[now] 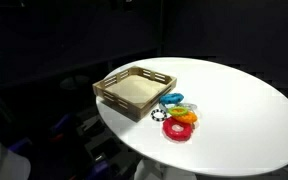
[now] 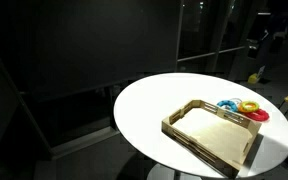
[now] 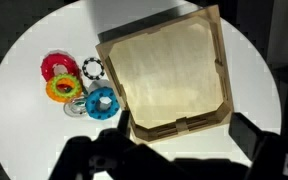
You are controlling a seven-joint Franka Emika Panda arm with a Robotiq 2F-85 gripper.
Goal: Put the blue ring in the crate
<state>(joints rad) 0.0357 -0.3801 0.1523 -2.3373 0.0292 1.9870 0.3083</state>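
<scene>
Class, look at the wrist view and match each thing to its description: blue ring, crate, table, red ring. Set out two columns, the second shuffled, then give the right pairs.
Things:
1. blue ring
2. crate
3. table
4. red ring

Descriptions:
A. white and round
B. on the table, at the end of the ring cluster farthest from the crate
C. tan wood, nothing inside
D. on the table, close beside the crate's wall

Pairs: 1-D, 2-C, 3-A, 4-B
</scene>
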